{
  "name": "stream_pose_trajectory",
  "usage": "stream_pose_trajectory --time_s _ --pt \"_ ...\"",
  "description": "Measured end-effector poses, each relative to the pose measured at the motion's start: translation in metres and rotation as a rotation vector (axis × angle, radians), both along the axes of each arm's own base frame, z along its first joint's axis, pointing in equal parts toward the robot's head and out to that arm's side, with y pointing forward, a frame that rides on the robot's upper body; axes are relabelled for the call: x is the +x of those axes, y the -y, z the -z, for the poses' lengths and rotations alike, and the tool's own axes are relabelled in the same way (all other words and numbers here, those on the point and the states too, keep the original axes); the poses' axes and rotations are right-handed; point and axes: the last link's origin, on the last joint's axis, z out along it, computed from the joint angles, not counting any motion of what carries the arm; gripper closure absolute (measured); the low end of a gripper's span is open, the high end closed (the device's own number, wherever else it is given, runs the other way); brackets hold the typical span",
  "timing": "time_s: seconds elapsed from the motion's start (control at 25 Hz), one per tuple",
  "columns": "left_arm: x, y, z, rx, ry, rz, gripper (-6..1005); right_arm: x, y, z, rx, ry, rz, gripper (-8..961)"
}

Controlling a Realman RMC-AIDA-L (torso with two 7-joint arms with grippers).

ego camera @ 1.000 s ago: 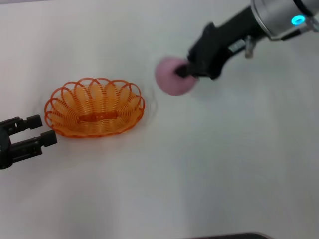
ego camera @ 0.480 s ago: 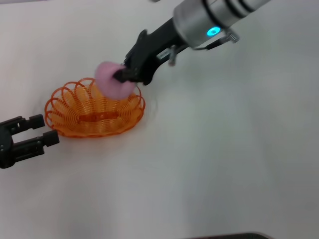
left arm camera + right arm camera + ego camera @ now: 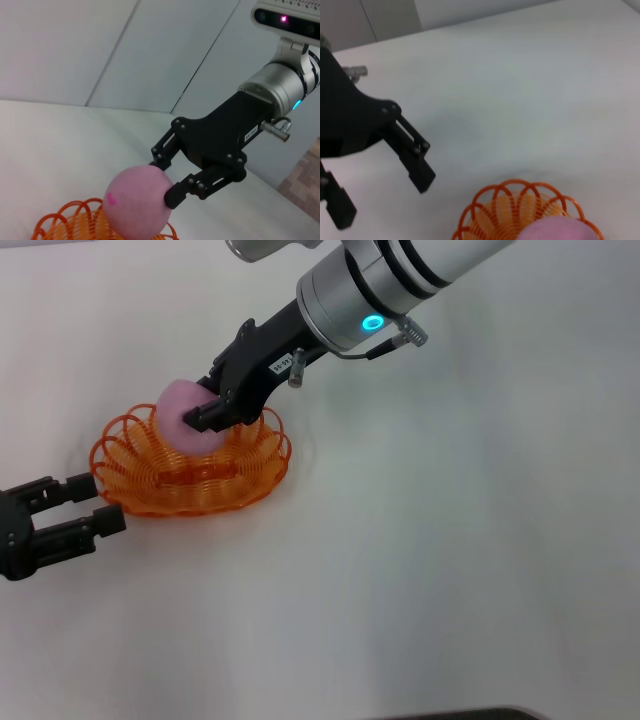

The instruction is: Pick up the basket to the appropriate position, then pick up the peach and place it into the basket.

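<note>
The orange wire basket [image 3: 215, 480] sits on the white table at the left. My right gripper [image 3: 202, 408] is shut on the pink peach [image 3: 178, 420] and holds it just over the basket's far middle part. The left wrist view shows the peach [image 3: 135, 202] between the right gripper's black fingers [image 3: 172, 196], above the basket rim [image 3: 70, 222]. The right wrist view shows the basket [image 3: 510, 210] with the peach [image 3: 557, 231] over it. My left gripper [image 3: 98, 503] is open and empty, just near-left of the basket; it also shows in the right wrist view [image 3: 382, 192].
The white table [image 3: 450, 560] stretches to the right and front of the basket. The right arm [image 3: 370, 300] reaches in from the upper right across the basket's far side.
My right gripper has carried the peach leftward from beside the basket to over its middle part and lowered it. The left gripper has stayed in place.
</note>
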Motion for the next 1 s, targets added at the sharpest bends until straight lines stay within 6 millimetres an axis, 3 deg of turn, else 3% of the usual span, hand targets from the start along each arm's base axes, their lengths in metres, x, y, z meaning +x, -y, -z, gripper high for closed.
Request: stream_pose_trajectory --time_s 0.16,0.28,0.48,0.72,0.88,1.0 --pt "-0.001 0.000 0.000 -0.004 -0.004 -0.002 245 -0.001 0.001 0.000 -0.002 -0.014 0.003 674" --pt "0.000 0.000 0.001 -0.004 -0.003 -0.001 245 0.000 0.001 -0.001 -0.003 -0.024 0.010 426" --pt "0.000 0.000 0.001 -0.005 -0.002 -0.002 246 0.000 0.002 -0.007 0.002 -0.070 0.020 193" --pt "-0.001 0.000 -0.001 0.002 -0.003 -0.004 247 0.014 0.012 -0.031 0.046 -0.245 0.001 154" --pt "-0.002 0.000 -0.003 0.013 -0.001 -0.009 247 0.052 0.025 -0.055 0.085 -0.411 0.046 128" --pt "-0.003 0.001 -0.003 0.017 -0.001 -0.013 248 0.088 0.045 -0.068 0.094 -0.521 0.075 123"
